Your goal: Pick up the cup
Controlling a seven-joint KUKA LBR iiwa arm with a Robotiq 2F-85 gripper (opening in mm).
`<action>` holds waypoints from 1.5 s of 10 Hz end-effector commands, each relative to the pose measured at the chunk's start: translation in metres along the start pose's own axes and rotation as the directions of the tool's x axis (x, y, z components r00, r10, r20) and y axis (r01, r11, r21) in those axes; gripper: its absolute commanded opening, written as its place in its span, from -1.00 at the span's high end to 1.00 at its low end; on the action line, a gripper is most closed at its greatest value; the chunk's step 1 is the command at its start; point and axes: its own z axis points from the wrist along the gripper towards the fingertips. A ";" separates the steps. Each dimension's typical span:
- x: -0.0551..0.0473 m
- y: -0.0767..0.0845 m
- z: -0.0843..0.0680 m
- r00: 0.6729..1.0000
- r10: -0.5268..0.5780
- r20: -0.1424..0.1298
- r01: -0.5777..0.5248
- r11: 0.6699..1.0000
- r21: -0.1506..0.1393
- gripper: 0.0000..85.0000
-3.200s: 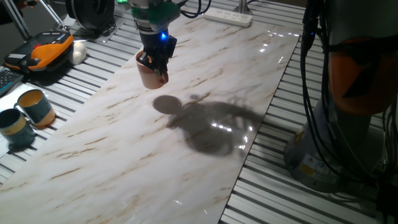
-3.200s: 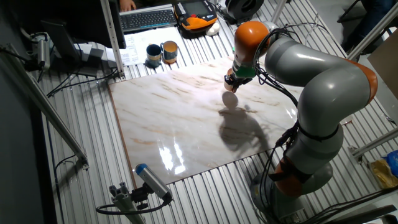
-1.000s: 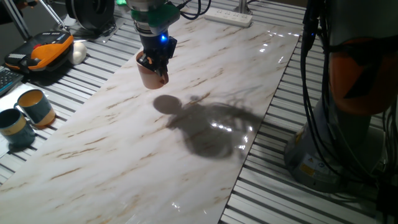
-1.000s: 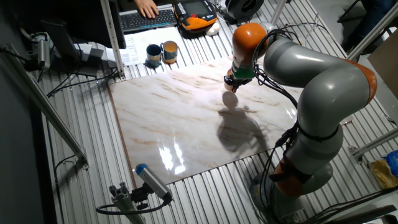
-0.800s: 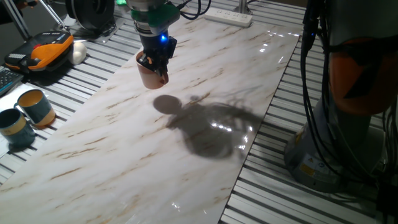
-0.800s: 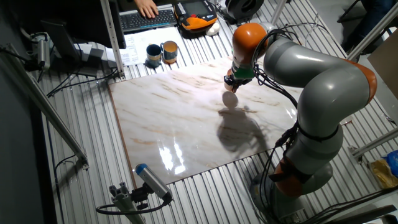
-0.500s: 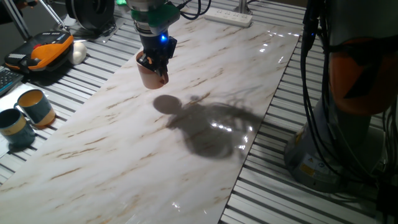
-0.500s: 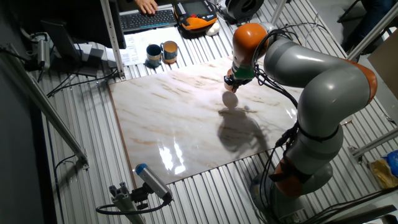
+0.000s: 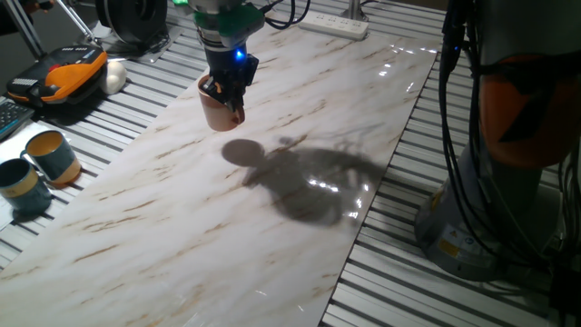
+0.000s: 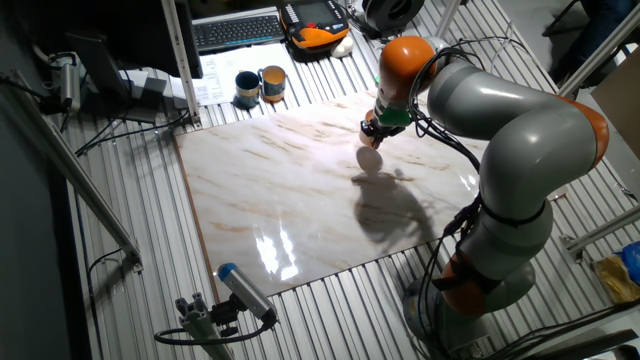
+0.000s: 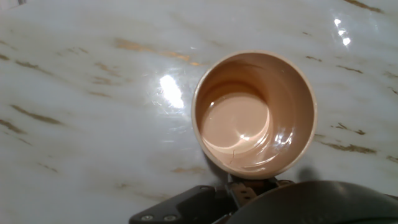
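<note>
One salmon cup (image 9: pixel 216 111), two teal mugs (image 9: pixel 36 168), one keyboard (image 10: pixel 236 31), one power strip (image 9: pixel 332 24), one marble tabletop (image 9: pixel 272 200).

Arm (image 10: pixel 500 110): thick rounded grey links, orange joint bands, orange cap (image 10: pixel 404 58) at wrist end above marble slab (image 10: pixel 300 190). Black cable bundle (image 9: pixel 454 136) hangs beside orange-and-grey base, right of slab. Gripper (image 9: pixel 227 86): black body, blue LED lit, green light higher up.
</note>
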 end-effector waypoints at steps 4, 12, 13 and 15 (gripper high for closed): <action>-0.002 0.000 0.000 1.000 -0.001 0.001 0.001 1.000 -0.001 0.60; -0.003 0.001 0.002 1.000 0.007 0.005 -0.006 1.000 -0.001 0.60; -0.003 0.001 0.002 1.000 0.008 0.005 -0.008 1.000 0.001 0.60; -0.003 0.001 0.002 1.000 0.010 0.004 -0.010 1.000 0.006 0.60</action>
